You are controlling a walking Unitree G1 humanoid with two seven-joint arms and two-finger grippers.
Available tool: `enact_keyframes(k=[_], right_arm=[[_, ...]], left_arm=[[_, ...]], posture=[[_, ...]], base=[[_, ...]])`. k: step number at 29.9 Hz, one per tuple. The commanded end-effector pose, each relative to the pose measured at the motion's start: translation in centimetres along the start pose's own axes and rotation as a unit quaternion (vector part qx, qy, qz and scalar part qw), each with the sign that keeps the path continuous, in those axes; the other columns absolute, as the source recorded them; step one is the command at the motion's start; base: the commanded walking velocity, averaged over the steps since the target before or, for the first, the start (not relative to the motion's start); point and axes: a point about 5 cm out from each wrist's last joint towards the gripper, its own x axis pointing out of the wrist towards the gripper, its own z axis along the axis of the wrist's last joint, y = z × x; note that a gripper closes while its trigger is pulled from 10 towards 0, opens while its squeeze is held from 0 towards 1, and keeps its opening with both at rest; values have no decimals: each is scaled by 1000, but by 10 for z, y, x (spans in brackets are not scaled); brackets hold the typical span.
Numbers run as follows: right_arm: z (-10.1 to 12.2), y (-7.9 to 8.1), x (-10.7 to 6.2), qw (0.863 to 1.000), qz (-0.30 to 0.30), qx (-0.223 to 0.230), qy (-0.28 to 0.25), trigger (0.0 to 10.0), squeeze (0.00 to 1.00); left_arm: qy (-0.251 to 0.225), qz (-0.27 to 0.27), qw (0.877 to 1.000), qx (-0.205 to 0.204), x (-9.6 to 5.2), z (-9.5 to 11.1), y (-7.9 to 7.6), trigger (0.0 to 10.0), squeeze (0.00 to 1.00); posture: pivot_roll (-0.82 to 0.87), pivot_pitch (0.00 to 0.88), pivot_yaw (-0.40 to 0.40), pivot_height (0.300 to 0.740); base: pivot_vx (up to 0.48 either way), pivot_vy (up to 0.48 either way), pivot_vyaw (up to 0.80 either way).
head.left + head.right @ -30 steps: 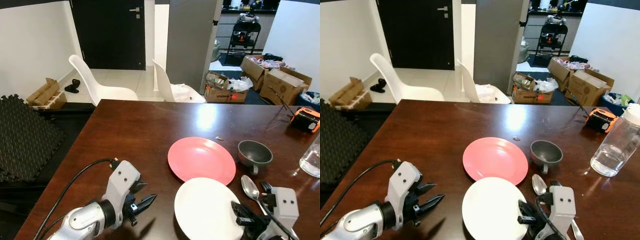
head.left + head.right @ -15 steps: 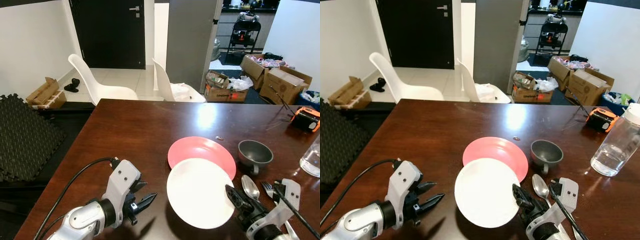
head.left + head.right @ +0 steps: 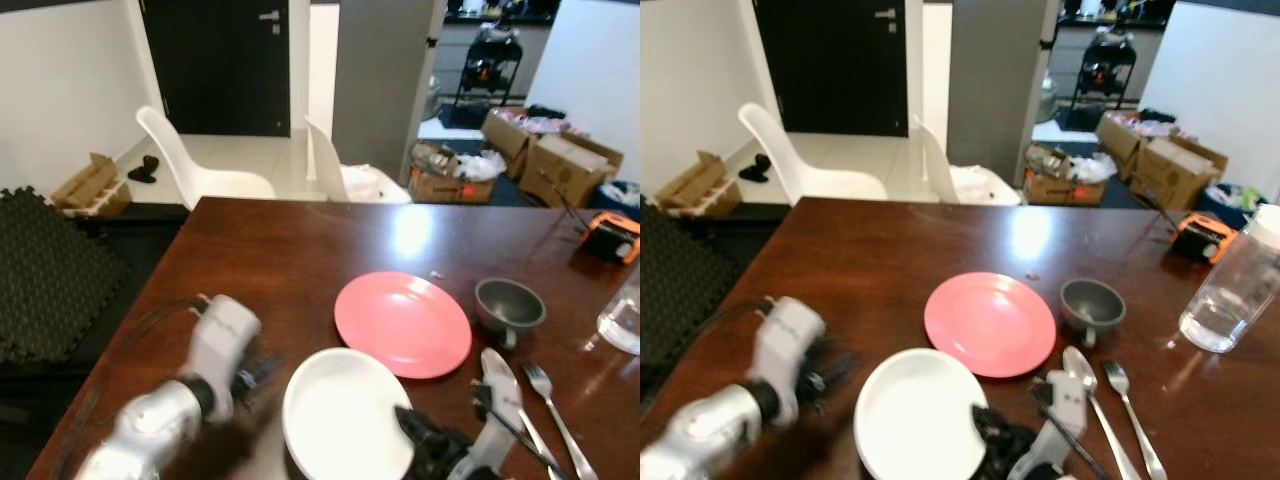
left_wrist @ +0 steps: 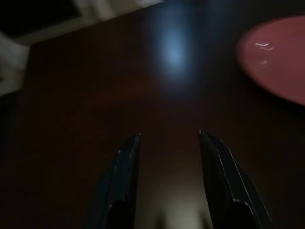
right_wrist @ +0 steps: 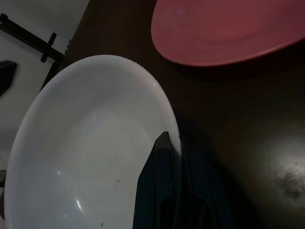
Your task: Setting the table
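While your right gripper (image 5: 164, 157) pinches the rim of the white plate (image 3: 340, 415), that plate sits low over the dark wooden table (image 3: 260, 260), just beside the pink plate (image 3: 402, 322) on its near-left side, their edges apart. Right of the pink plate you have the grey cup (image 3: 510, 305), and nearer the table's front edge the spoon (image 3: 505, 375) and fork (image 3: 548, 400) lie side by side. Further right stand a water bottle (image 3: 1230, 285) and an orange tape measure (image 3: 612, 237). Well left of the pink plate, your left gripper (image 4: 169, 181) hovers blurred above bare wood, fingers spread. Two white chairs (image 3: 205, 165) stand beyond the table's far edge.
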Motion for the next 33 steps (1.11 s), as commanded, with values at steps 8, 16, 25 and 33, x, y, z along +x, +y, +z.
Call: enact_keyframes(k=[8, 16, 25, 33], right_arm=[[4, -2, 17, 1000, -3, -29, 11, 10000, 1000], [28, 10, 27, 998, 31, -49, -17, 10000, 0], [31, -1, 17, 996, 12, -84, -3, 10000, 0], [23, 0, 17, 997, 8, -77, -1, 10000, 0]], left_arm=[[46, -5, 999, 15, -19, -17, 22, 10000, 106], [48, -21, 999, -11, -20, -23, 8, 10000, 102], [41, -106, 993, -36, -27, -19, -15, 10000, 1000], [44, -133, 989, -54, -25, -20, -35, 10000, 1000]], posture=[[-15, 97, 85, 740], [-20, 88, 73, 740], [-25, 94, 74, 740], [-28, 97, 86, 740]], base=[[0, 0, 0], [0, 0, 0], [0, 0, 0], [0, 0, 0]])
